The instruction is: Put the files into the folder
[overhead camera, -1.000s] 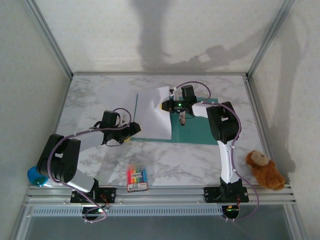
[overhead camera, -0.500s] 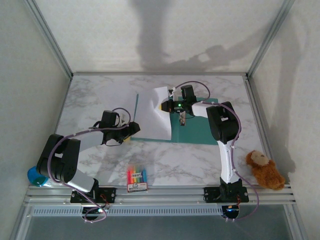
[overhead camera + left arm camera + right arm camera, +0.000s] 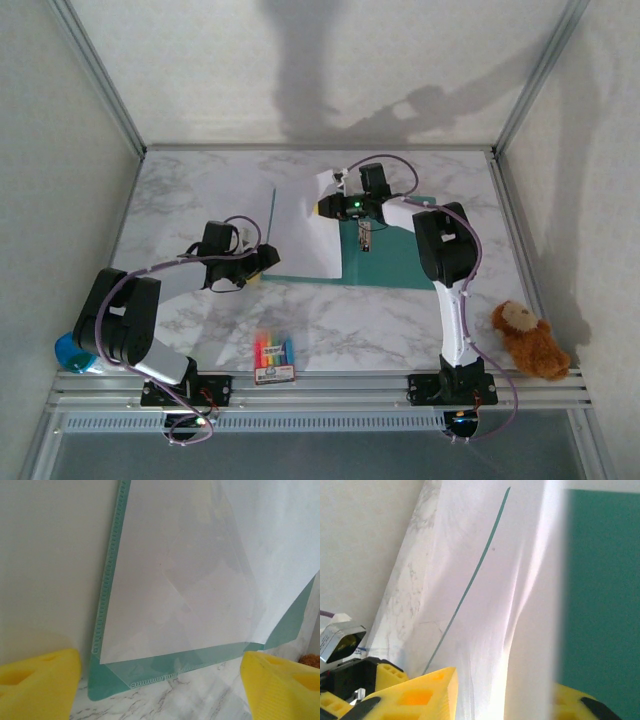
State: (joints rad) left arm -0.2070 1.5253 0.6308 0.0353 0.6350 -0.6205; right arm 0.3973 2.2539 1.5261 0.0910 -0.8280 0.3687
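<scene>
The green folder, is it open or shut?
Open. The folder's bare green half lies flat on the table, and white paper, its raised edge at the right gripper, covers the other half.

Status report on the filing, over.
Left gripper open by the folder corner. Right gripper at raised edge of the files, grip unclear. Files lie over left panel. Nothing in the way.

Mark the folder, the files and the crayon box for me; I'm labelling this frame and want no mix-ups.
folder (image 3: 392, 265), top external view, bare teal right panel.
files (image 3: 305, 235), top external view, middle of the white sheet.
crayon box (image 3: 274, 358), top external view, centre of its colourful face.
</scene>
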